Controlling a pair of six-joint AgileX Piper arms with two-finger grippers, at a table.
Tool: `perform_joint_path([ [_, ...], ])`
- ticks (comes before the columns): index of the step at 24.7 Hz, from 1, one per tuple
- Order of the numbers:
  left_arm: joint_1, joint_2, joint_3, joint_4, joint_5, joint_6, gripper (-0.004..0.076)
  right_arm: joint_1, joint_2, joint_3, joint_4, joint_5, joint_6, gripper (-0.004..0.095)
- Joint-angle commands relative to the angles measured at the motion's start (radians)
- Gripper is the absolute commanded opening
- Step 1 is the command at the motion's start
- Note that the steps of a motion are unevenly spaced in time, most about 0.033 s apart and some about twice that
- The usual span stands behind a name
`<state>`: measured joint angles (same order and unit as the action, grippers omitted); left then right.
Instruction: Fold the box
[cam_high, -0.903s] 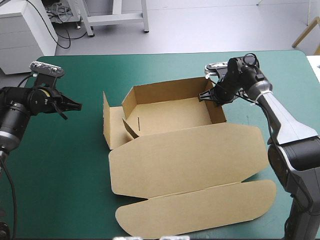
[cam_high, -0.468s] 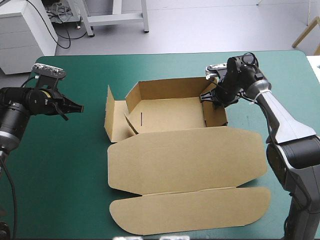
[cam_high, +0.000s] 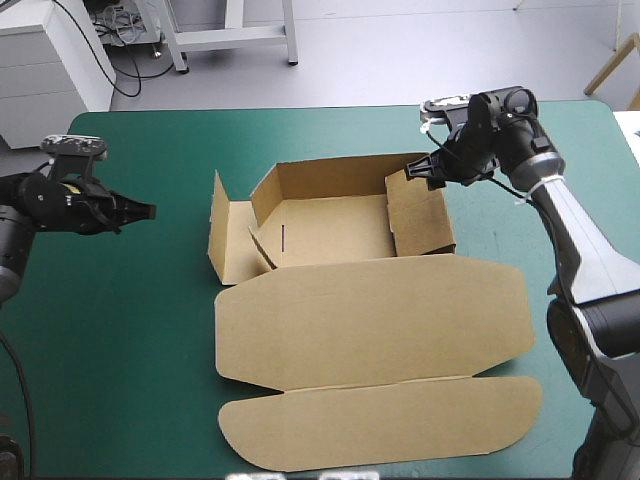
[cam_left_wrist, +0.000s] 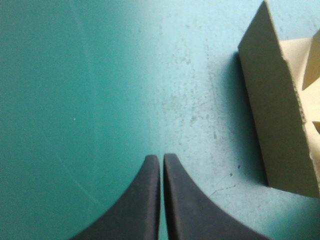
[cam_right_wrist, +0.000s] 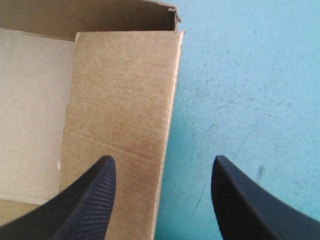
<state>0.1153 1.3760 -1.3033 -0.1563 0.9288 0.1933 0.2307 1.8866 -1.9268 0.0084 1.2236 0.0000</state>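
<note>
Box (cam_high: 370, 320) at the centre of the high view, on the teal-green cover (cam_high: 120, 340). Open tray in the upper middle of the frame, back wall and right wall raised. Lid flat, spread toward the lower edge of the frame, with a long rounded flap at its near end. At the tray's left, a side panel upright and swung outward, not tucked. Beside it, a small inner flap, leaning in at the tray's left corner. On the right, an inner panel just inside the right wall.

Right gripper (cam_high: 415, 172) at the upper right of the frame, at the tray's far right corner. Black fingers (cam_right_wrist: 85, 200) spread wide, holding nothing. In the right wrist view, the wall panel under and ahead of one finger, bare cover under the other, the panel's outer edge between the two. Touching the board or just above it: cannot tell.

Left gripper (cam_high: 140, 211) at the left of the frame, well apart from the box, tips toward the upright side panel. Fingers pressed together into a point, nothing between them. In the left wrist view, bare cover under the tips, the side panel ahead and off to one side.
</note>
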Motion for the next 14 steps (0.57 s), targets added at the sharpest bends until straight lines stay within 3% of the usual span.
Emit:
perform_joint_path([
  [1,0.097,-0.035,-0.036,-0.124,0.011,0.057,0.0004,-0.002,-0.144,-0.038,-0.008,-0.02,-0.009,0.053],
  [9,0.166,-0.035,-0.036,-0.225,0.119,0.173,0.0004,-0.002,-0.238,-0.038,-0.008,-0.02,-0.023,0.0526],
  [14,0.166,-0.035,-0.036,-0.258,0.117,0.173,0.0004,-0.002,-0.188,-0.038,-0.04,-0.02,-0.017,0.0526],
])
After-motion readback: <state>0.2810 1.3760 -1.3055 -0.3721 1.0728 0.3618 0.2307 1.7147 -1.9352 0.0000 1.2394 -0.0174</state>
